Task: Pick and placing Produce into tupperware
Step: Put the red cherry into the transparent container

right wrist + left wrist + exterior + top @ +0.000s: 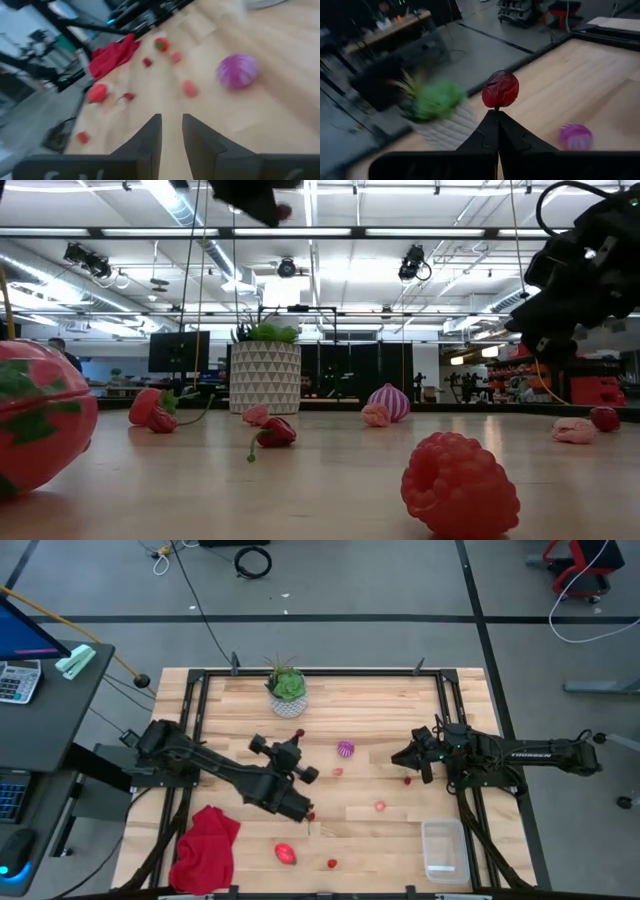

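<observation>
None of the produce lay in the tupperware [444, 850]; pieces dotted the tabletop [380, 705]. Left gripper [496, 110] pinched one red berry [500, 89]; right gripper [171, 131] hovered spread.

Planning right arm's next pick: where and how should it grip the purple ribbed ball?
Probably from straight above, closing across its widest middle. The purple ribbed ball is round and sits alone on the table, nothing touching it. The right gripper is open, nearby; the left gripper already holds a red piece.
</observation>
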